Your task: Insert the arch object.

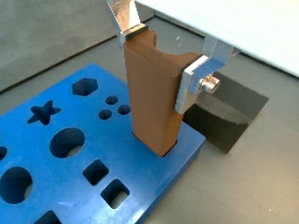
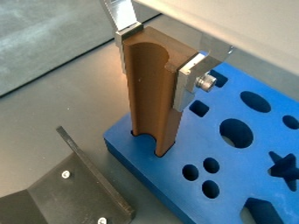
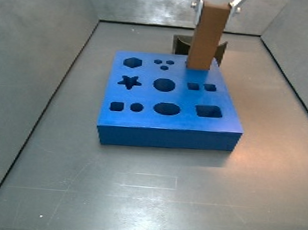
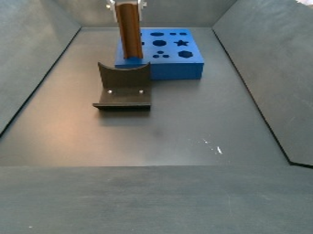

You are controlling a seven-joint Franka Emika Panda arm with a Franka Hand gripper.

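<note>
The arch object [image 1: 152, 96] is a tall orange-brown piece with a semicircular channel down one face; the channel shows in a wrist view [image 2: 146, 87]. The gripper [image 1: 163, 57] is shut on its upper end, one silver finger on each side. It stands upright with its lower end at the blue board [image 1: 47, 149], at the corner nearest the fixture [image 1: 228, 114]. I cannot tell how deep it sits in a hole. In both side views the piece [image 3: 207, 36] [image 4: 127, 32] rises from the board's [image 3: 168, 138] [image 4: 184, 62] edge.
The blue board has several shaped holes, among them a star [image 1: 44, 112] and circles [image 2: 237, 132]. The dark fixture [image 4: 123, 87] stands on the floor right beside the board [image 2: 251, 157]. Grey walls enclose the floor on the sides [image 3: 36, 128].
</note>
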